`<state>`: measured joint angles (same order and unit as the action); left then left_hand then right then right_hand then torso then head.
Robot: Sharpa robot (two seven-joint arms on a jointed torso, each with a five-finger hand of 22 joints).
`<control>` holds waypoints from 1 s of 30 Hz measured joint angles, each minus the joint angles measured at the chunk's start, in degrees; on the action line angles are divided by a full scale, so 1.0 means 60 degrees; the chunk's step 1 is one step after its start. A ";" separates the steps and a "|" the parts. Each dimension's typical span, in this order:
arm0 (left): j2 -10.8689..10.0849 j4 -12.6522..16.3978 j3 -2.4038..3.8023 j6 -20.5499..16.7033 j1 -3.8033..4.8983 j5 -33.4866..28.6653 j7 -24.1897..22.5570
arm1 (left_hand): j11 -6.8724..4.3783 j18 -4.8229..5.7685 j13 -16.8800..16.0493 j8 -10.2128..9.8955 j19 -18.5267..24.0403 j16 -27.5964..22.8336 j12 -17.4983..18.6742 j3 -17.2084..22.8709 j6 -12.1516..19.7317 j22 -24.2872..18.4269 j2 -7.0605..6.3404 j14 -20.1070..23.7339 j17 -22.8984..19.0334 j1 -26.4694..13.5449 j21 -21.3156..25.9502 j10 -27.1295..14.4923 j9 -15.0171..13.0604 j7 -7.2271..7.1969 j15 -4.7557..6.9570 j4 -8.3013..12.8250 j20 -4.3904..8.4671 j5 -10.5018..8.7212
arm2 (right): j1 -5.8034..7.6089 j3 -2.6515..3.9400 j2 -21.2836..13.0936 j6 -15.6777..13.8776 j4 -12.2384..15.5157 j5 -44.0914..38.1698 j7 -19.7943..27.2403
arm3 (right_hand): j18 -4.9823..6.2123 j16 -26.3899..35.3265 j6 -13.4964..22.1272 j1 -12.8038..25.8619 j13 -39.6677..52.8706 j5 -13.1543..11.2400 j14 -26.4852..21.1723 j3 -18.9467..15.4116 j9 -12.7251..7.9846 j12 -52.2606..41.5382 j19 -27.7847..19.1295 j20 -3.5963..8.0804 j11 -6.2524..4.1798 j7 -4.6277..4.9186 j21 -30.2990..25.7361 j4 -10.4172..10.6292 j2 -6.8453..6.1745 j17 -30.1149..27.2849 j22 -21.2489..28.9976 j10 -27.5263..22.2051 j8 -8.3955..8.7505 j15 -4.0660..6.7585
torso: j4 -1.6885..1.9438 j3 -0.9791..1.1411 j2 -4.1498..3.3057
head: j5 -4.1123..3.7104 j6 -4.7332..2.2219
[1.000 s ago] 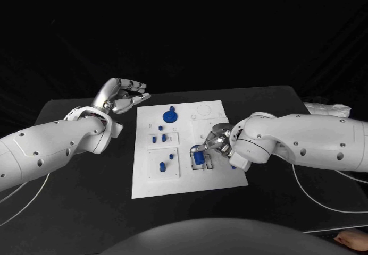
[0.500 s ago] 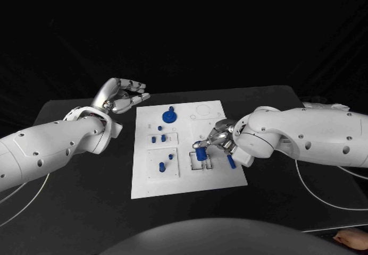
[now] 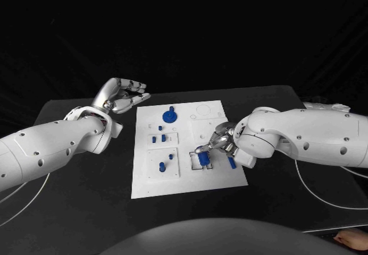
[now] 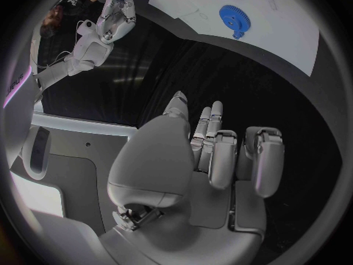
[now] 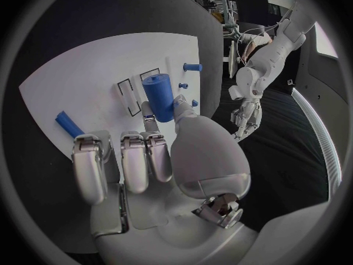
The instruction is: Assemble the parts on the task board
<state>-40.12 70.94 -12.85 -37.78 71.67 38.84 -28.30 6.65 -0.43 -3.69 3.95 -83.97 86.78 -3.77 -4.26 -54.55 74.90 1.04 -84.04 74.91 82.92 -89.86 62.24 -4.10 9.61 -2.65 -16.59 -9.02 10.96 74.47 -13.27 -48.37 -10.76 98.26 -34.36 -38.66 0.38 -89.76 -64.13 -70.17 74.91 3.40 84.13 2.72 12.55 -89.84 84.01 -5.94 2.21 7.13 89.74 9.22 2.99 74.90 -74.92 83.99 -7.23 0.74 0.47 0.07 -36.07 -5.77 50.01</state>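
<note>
The white task board (image 3: 222, 183) lies mid-table. My right hand (image 3: 218, 142) pinches a blue cylinder (image 3: 201, 158) between thumb and a finger, on its side over the rectangular slots (image 5: 131, 94) in the board's right half. The right wrist view shows the cylinder (image 5: 160, 97) held sideways at those slots. A blue bar (image 3: 232, 162) lies flat on the board just right of the cylinder. A blue gear (image 3: 169, 114) sits at the board's far left part. My left hand (image 3: 121, 95) hovers beside the board's far left corner, fingers loosely bent, holding nothing.
Small blue pegs (image 3: 158, 139) stand in a recess in the board's left half, and another blue piece (image 3: 162, 167) sits in the recess nearer me. Black table (image 3: 84, 212) surrounds the board. White cables (image 3: 322, 196) trail at the right.
My right arm has moved slightly outward, uncovering more of the blue bar, and the held cylinder has shifted slightly to the right at the slots. The left hand has not moved.
</note>
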 measured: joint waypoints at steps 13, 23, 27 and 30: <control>-0.0003 -0.0016 0.0000 0.0004 0.0000 0.0006 0.0003 | 0.0000 0.0000 0.0000 0.0000 0.0000 0.0000 0.0000 0.0000 0.0000 0.0000 0.0000 0.0000 -0.0001 0.0000 0.0000 0.0000 0.0000 0.0000 0.0000 0.0000 0.0000 0.0000 | -0.0065 -0.0001 0.0148 0.0314 -0.0075 -0.0250 -0.0084 | -0.0001 0.0000 0.0000 0.0000 0.0000 -0.0038 0.0000 -0.0002 0.0000 0.0000 0.0000 -0.0001 0.0000 0.0000 0.0000 -0.0007 0.0000 0.0004 0.0001 0.0000 0.0001 0.0000 | -0.0002 0.0000 0.0000 | 0.0010 0.0000; -0.0016 -0.0011 0.0000 0.0007 0.0000 0.0009 0.0006 | 0.0000 0.0000 0.0000 0.0000 0.0000 0.0000 0.0000 -0.0027 0.0000 0.0000 0.0000 0.0000 -0.0001 0.0000 0.0000 0.0000 0.0000 0.0000 0.0000 -0.0026 0.0000 0.0000 | -0.0139 0.0014 0.0405 0.0445 -0.0243 -0.0366 -0.0086 | 0.0000 0.0000 0.0000 0.0000 0.0000 -0.0057 0.0000 -0.0060 0.0011 0.0000 0.0000 -0.0001 0.0004 0.0000 0.0000 0.0031 0.0000 0.0007 0.0002 0.0005 0.0062 -0.0001 | 0.0004 0.0000 -0.0006 | -0.0008 0.0000; -0.0027 -0.0012 0.0000 0.0007 0.0000 0.0010 0.0007 | 0.0000 -0.0001 0.0000 0.0000 0.0000 0.0000 0.0000 -0.0027 0.0000 0.0000 0.0000 0.0000 -0.0001 0.0000 0.0000 0.0000 0.0000 0.0000 0.0000 -0.0027 0.0000 0.0000 | -0.0154 0.0013 0.0442 0.0487 -0.0336 -0.0448 -0.0103 | 0.0000 0.0000 0.0000 0.0000 0.0000 -0.0073 0.0000 -0.0061 -0.0052 0.0000 0.0000 -0.0001 0.0018 0.0000 0.0000 0.0030 0.0000 0.0006 0.0002 0.0018 0.0069 -0.0001 | 0.0004 -0.0001 -0.0007 | -0.0007 0.0000; -0.0032 -0.0019 0.0000 0.0007 0.0000 0.0010 0.0008 | 0.0000 0.0000 0.0000 0.0000 0.0000 0.0000 0.0000 -0.0027 0.0000 0.0000 0.0000 0.0000 -0.0001 0.0000 0.0000 0.0000 0.0000 0.0000 0.0000 -0.0027 0.0000 0.0000 | -0.0184 -0.0002 0.0460 0.0521 -0.0356 -0.0523 -0.0111 | 0.0000 0.0000 0.0000 -0.0001 0.0000 -0.0074 0.0000 -0.0063 -0.0052 0.0000 0.0000 -0.0001 0.0018 0.0000 0.0000 0.0029 0.0001 0.0006 0.0002 0.0018 0.0103 -0.0001 | -0.0002 -0.0001 -0.0006 | 0.0005 0.0000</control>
<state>-40.31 70.82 -12.85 -37.74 71.67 38.90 -28.25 6.65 -0.43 -3.69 3.95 -83.97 86.78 -3.77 -4.42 -54.55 74.90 1.04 -84.04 74.90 82.92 -89.86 62.24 -4.10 9.61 -2.65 -16.75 -9.02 10.96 73.36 -13.28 -45.61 -7.63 96.13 -37.50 -39.33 0.38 -89.77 -64.13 -70.18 74.91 2.95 84.13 2.34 12.24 -89.84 84.00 -5.94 2.32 7.13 89.74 9.39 3.00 74.94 -74.91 84.10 -6.61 0.73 0.46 0.06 -36.11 -5.74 50.01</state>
